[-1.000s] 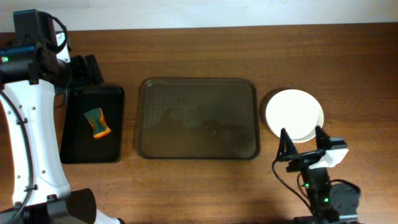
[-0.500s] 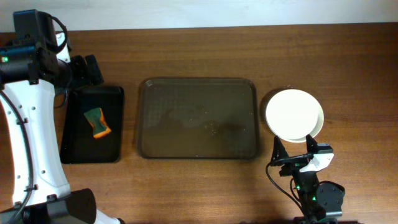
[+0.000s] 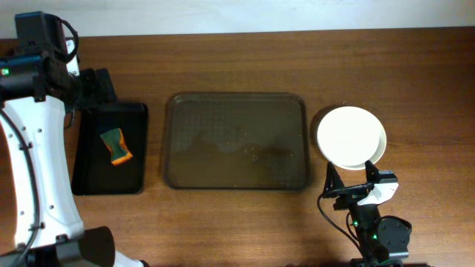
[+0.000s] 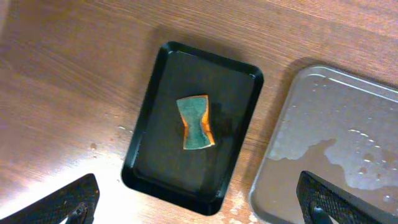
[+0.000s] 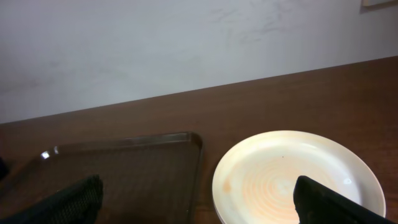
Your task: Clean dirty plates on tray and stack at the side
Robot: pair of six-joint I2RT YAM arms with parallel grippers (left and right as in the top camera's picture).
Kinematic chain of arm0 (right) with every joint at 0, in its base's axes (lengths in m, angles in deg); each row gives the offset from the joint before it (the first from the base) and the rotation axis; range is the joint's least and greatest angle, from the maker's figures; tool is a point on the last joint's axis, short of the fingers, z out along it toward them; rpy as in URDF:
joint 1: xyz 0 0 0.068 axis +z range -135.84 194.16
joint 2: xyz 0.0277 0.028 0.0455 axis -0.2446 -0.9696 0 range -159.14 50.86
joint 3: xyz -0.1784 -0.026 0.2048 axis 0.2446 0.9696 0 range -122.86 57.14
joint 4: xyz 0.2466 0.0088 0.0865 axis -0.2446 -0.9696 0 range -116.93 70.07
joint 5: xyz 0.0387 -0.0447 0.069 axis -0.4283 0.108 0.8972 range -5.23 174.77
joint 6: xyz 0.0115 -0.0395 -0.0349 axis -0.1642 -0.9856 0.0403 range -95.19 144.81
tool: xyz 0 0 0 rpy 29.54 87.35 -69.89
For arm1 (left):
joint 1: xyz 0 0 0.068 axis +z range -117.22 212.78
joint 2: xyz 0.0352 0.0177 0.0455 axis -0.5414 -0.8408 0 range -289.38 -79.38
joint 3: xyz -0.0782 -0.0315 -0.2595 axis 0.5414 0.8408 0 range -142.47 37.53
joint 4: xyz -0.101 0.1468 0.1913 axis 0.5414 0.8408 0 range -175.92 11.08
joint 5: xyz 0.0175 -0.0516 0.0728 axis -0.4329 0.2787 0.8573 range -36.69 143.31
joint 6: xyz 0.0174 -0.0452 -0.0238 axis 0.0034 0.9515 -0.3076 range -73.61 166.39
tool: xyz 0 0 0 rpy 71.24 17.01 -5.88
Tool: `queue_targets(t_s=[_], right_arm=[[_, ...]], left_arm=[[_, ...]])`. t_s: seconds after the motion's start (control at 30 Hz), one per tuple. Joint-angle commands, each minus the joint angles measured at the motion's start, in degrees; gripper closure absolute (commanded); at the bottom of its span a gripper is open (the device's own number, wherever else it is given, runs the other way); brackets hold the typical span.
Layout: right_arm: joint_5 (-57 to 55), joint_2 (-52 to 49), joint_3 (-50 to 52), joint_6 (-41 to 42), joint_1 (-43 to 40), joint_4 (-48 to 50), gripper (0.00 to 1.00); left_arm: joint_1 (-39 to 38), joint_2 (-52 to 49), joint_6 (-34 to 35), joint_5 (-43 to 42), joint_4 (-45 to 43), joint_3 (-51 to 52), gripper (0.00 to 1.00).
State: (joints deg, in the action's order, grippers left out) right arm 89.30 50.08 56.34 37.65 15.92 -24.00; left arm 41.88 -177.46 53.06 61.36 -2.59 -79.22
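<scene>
Tray [image 3: 236, 141] held water film and droplets; we read puddle outline best in left wrist view; black tray [image 3: 110, 148] held one green-orange sponge [image 3: 115, 145], flat near its centre; one plate sat on table [image 3: 223, 222] just right of tray; overhead showed plate plain white; right wrist view showed us faint orange tint on it; left gripper [image 4: 199, 208] was near black tray, jaws wide apart; right gripper [image 3: 351, 174] was near plate, jaws likewise apart.
</scene>
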Motion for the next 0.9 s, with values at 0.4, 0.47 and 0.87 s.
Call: queue_targets(t_s=[0.4,0.47,0.87], right_arm=[[-0.11,0.57,0.48,-0.39,0.52,0.0,0.02],[-0.11,0.57,0.48,-0.39,0.52,-0.02,0.02],[-0.11,0.57,0.48,-0.39,0.52,0.0,0.02]], left_arm=[[-7.39,74.49,-11.37,-5.77,-72.15,86.38,0.0],[-8.9,83.03,-13.55,-5.99,-78.75,97.11,0.0],[-9.16,97.81,-23.93,-7.06,-78.6,116.28,0.0]])
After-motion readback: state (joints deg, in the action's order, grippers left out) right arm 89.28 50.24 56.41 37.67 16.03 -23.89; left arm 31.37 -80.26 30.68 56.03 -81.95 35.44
